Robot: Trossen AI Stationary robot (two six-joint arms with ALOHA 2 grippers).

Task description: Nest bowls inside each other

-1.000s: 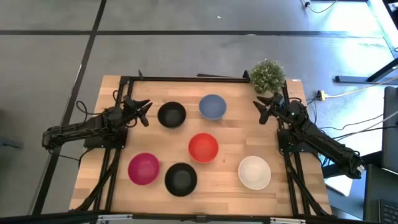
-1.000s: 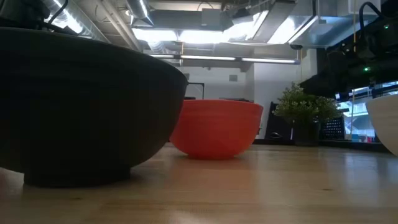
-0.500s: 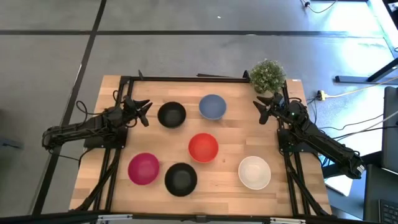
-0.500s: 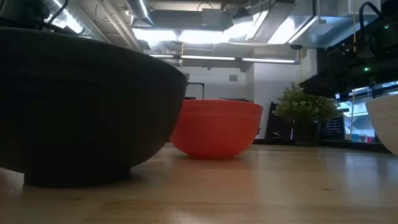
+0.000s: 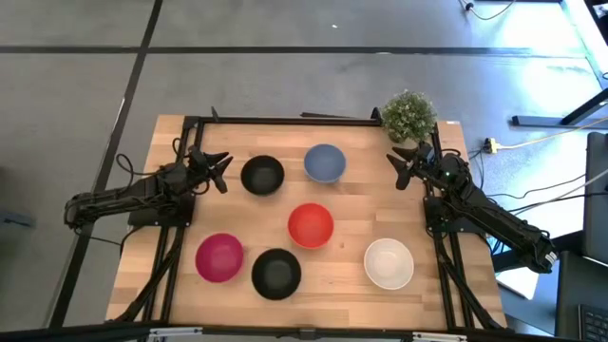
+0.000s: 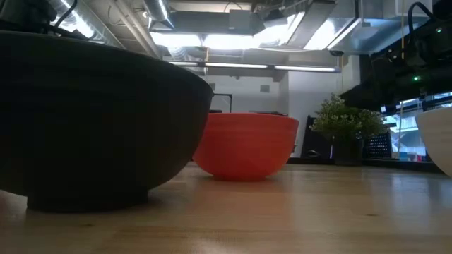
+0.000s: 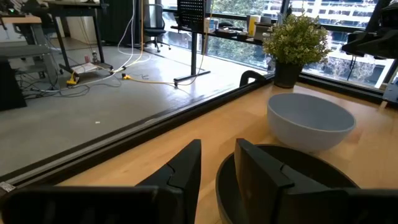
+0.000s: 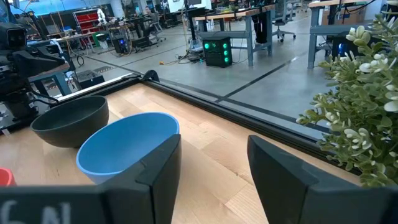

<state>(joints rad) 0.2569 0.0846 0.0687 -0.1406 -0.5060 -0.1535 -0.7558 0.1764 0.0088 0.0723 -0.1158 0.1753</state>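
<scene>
Bowls, six, sit apart on the counter: black, blue, red, pink, black, white; left gripper and right gripper wait by the side edges, jaws open

The right gripper stands with its two dark fingers spread apart above the wooden table, nothing between them. Just beyond one finger sits the light blue bowl, and a black bowl rests close beside it (whether their rims touch cannot be told). The leaves of a green plant fill the opposite side. The left arm shows beyond the black bowl.
</scene>
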